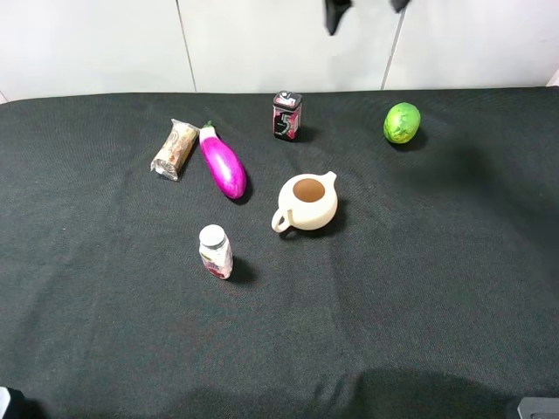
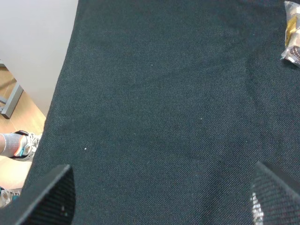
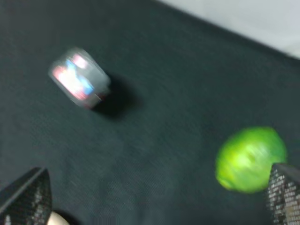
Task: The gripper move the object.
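A small bottle (image 1: 216,251) with a white cap stands nearest on the woven black cloth (image 1: 419,288). Beyond it sits a cream ceramic teapot (image 1: 307,202), round-bellied, lid off. To its left lies the eggplant (image 1: 222,161), glossy magenta, long and tapered, green stem pointing away, just beside a crinkled wrapped snack (image 1: 175,149). Farther back stand a small dark tin (image 1: 286,115) and a round, dimpled green fruit (image 1: 402,123).

The left gripper (image 2: 159,199) has its textured black fingers spread wide over bare cloth, holding nothing. The right gripper (image 3: 159,199) is likewise spread and empty, in a blurred view.
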Controlling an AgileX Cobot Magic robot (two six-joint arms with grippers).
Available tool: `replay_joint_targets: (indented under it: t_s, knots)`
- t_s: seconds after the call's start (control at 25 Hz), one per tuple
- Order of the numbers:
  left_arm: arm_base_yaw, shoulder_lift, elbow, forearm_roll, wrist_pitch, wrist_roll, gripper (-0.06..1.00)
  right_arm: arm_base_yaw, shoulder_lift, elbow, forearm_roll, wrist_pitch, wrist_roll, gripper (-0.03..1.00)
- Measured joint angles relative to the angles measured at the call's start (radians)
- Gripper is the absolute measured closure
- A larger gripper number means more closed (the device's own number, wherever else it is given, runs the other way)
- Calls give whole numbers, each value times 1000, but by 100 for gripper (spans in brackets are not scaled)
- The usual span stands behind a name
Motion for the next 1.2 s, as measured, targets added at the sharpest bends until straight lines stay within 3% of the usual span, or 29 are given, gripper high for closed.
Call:
replay_joint_targets:
  t_s: [0.44,0.92,1.2]
  knots:
    - [0,0,0,0,0,0,15,-244,-359,446,-12,-1,0,27]
    - [0,0,0,0,0,0,15,-504,-896,962,-16,0,9,27]
    - [0,0,0,0,0,0,15,-551,-1262,1234,-12,2,-9,27]
